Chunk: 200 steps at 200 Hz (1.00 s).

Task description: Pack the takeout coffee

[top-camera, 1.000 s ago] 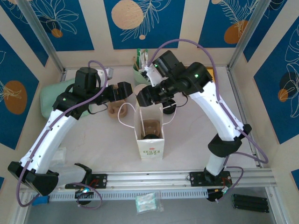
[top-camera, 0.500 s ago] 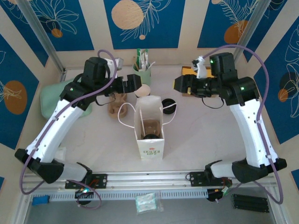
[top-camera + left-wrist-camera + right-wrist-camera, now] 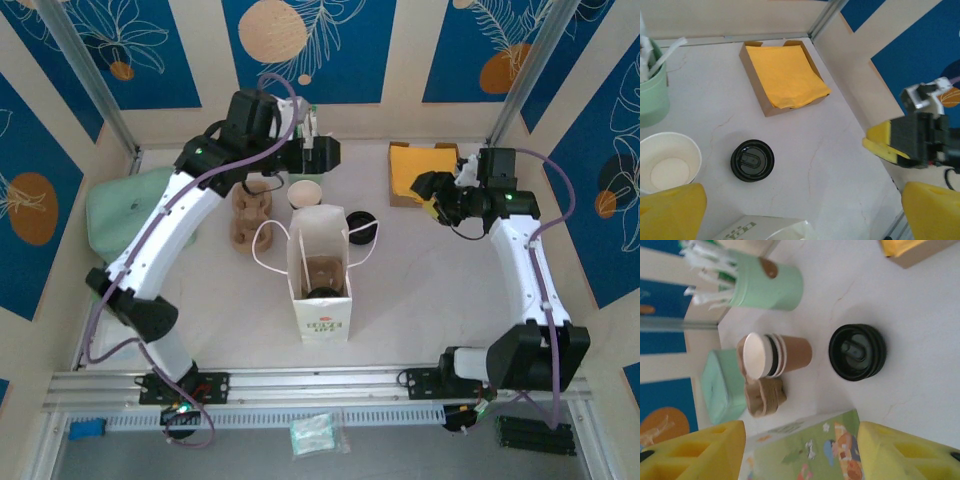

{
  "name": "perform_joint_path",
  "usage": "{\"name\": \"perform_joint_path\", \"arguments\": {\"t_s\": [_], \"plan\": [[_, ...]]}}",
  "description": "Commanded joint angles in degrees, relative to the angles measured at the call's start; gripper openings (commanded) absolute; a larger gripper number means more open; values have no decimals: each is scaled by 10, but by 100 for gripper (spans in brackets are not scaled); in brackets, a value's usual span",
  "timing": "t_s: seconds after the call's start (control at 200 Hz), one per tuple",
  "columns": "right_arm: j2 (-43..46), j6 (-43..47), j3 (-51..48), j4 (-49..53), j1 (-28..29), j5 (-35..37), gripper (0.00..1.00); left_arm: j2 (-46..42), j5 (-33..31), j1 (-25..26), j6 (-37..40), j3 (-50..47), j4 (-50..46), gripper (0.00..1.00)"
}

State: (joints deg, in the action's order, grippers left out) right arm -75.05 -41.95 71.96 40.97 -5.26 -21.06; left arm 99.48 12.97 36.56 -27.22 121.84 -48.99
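Black loose lid (image 3: 752, 160), one; white paper bag (image 3: 325, 322), one.

Top view: bright, even, diffuse light, seemingly from overhead; the white table (image 3: 430, 290) shows no glare, and cast shadows are faint and soft-edged. Left wrist view: the table surface is sharp and a soft shadow rims the black lid (image 3: 752, 160), while the near yellow fingers (image 3: 672, 212) of the left gripper (image 3: 800, 215) are defocused. Right wrist view: slightly softer focus overall; the right gripper (image 3: 800, 452) fingers (image 3: 905, 452) blur at the lower edge.
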Motion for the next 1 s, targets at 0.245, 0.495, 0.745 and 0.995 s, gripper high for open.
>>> {"name": "perform_joint_path", "arguments": {"t_s": [0.245,0.495,0.745,0.995], "plan": [[-155,-106,-53,-149,-82,-56,55,135,2,16,33,163,-44,99],[-265,-155,-37,-210,-98,-60,54,184,25,17,13,176,30,100],[-332,-180,-7,-241,-100,-45,51,218,57,25,-21,176,108,100],[-375,-192,22,-258,-98,-46,47,229,57,30,-23,176,104,99]]}}
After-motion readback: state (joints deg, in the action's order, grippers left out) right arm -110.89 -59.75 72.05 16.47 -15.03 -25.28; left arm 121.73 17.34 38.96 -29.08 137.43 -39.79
